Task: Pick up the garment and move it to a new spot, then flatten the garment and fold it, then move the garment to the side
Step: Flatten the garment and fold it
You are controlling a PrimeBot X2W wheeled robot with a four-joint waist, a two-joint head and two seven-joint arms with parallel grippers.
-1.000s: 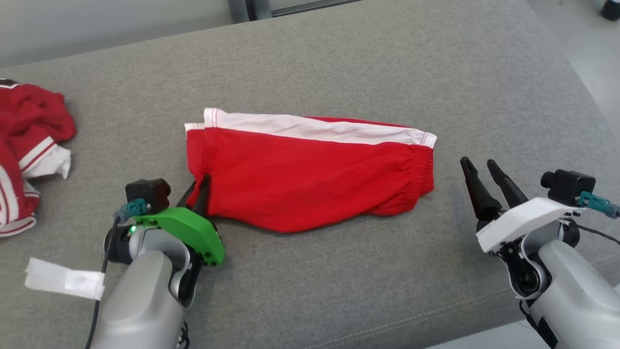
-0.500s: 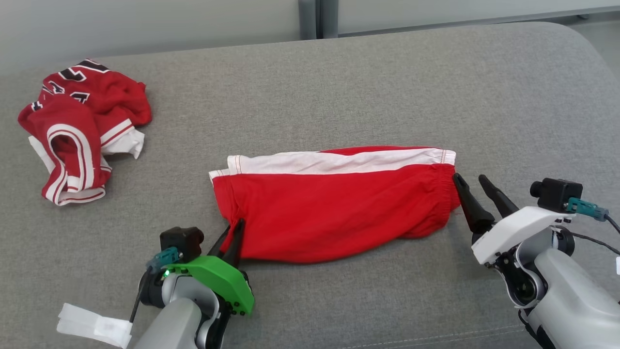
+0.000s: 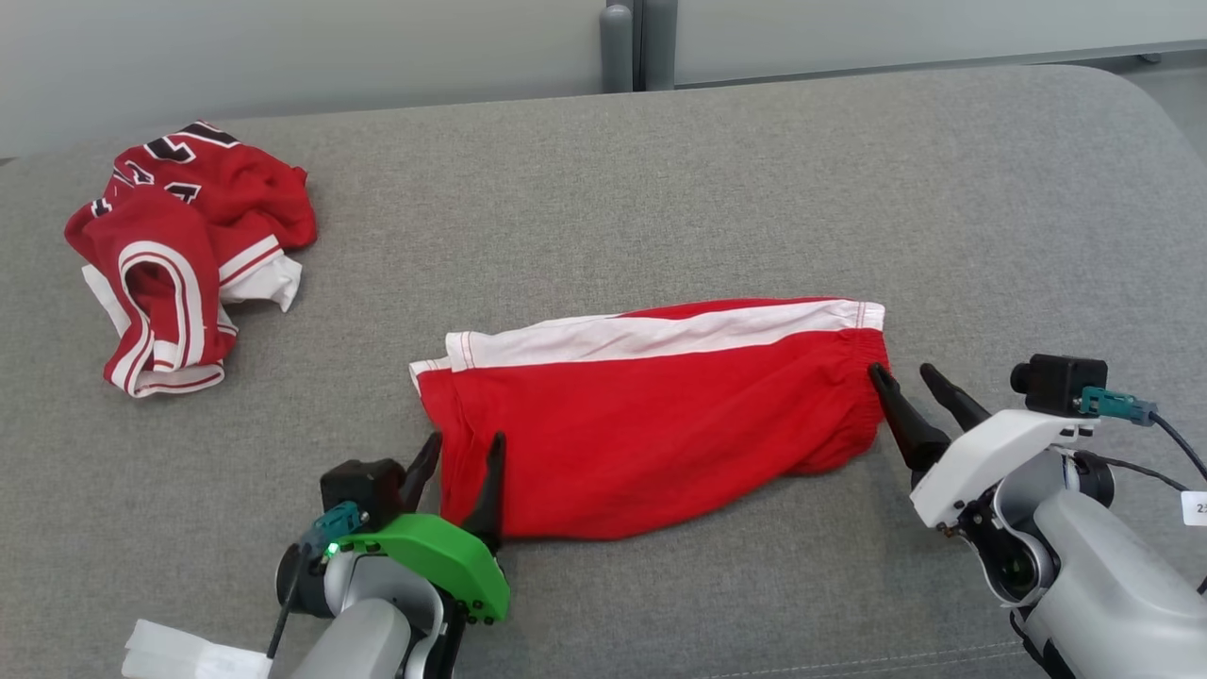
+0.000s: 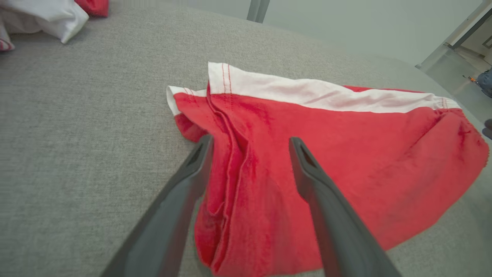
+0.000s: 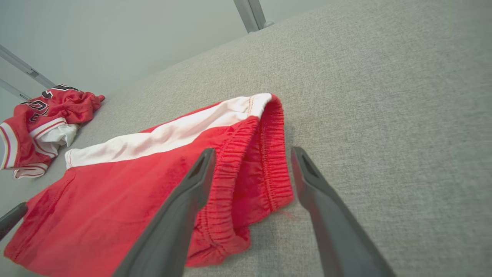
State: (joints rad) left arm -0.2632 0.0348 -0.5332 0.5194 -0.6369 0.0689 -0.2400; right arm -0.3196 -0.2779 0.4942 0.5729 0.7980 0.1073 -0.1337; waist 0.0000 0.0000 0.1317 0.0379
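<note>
Left tool (image 3: 467, 438) spread, astride garment (image 3: 660, 434) edge

Folded red shorts with a white stripe (image 3: 660, 443) are laid on a grey fabric-covered table (image 3: 754, 189); a crumpled red-and-white jersey (image 3: 179, 255) is seen at its far left.

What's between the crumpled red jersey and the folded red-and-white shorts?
Only bare grey woven cushion separates red jersey and red shorts, shown in the head view.
</note>
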